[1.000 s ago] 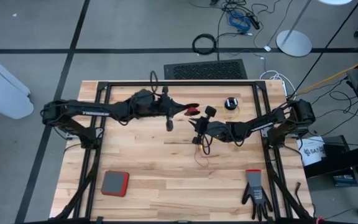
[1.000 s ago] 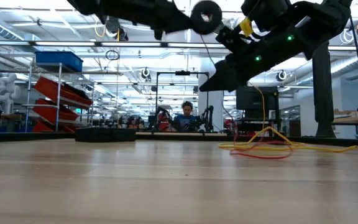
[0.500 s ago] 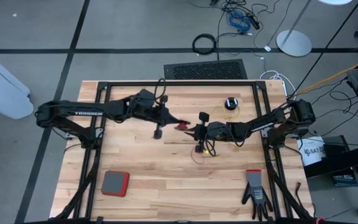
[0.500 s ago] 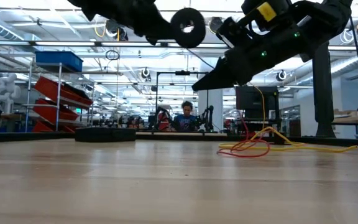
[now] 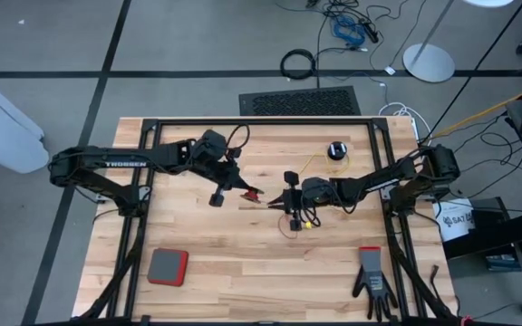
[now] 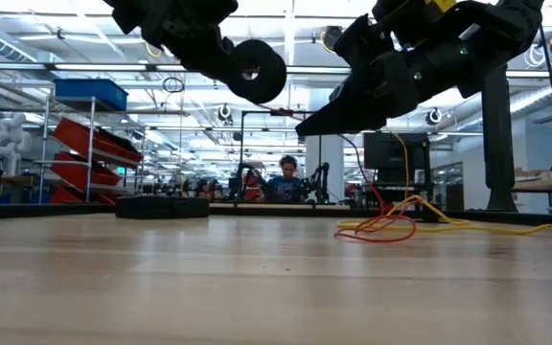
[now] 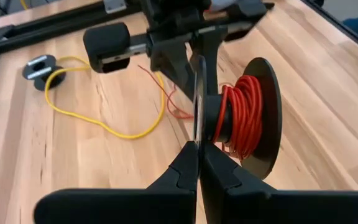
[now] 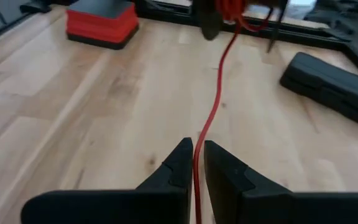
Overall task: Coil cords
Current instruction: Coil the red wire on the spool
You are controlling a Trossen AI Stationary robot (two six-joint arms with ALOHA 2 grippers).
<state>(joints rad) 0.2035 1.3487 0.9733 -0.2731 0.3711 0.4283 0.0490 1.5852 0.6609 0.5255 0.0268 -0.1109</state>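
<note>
The wooden surface point(image 5: 243, 244) carries a black frame, and both dark arms reach in over its middle from opposite sides. The left arm stretches from the left edge; its left hand point(image 7: 199, 163) is clamped tight on one black flange of the reel point(image 7: 238, 118) wound with the reddish-orange cord point(image 7: 241, 115), holding it up off the wood with its axle roughly level. In the low view that reel point(image 6: 255, 71) hangs well above the surface. The right arm comes from the right edge, and its right hand point(image 8: 195, 163) is nearly closed, its fingers pinching the reddish-orange cord point(image 8: 215, 99), which runs taut from there to the reel held by the other arm. Near the front edge lie a red-and-grey pad point(image 5: 167, 266) on the left and a dark glove point(image 5: 372, 279) on the right. Toward the back right sits the second small black reel point(image 5: 336, 149), with the yellow cord point(image 7: 98, 121) trailing from it in a loose loop across the wood. A short red tail point(image 5: 290, 228) lies under the right hand.
</note>
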